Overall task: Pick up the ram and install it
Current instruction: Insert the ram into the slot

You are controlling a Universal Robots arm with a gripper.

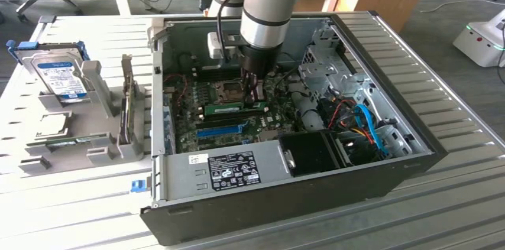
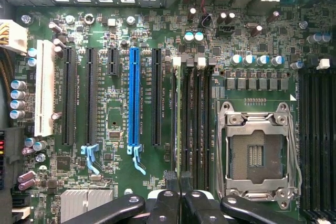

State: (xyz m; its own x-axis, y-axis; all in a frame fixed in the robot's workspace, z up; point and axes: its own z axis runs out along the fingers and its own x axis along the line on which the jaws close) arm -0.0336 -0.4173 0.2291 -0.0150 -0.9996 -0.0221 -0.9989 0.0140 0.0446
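Note:
The ram (image 2: 180, 119) stands on edge in a black memory slot of the motherboard, between the blue slot (image 2: 134, 98) and the empty CPU socket (image 2: 255, 153). In the exterior view the ram (image 1: 229, 109) is a green strip lying across the board inside the open computer case (image 1: 410, 161). My gripper (image 1: 255, 97) reaches straight down into the case over the ram's end on the exterior view's right. In the wrist view the gripper (image 2: 180, 179) has its black fingers pressed together, shut on the ram's top edge.
A grey holder (image 1: 103, 155) beside the case, on the exterior view's left, carries a hard drive (image 1: 59, 75), an upright expansion card (image 1: 126, 105) and a flat green board (image 1: 67, 142). Inside the case, blue cables (image 1: 371, 126) sit at the exterior view's right, away from the gripper.

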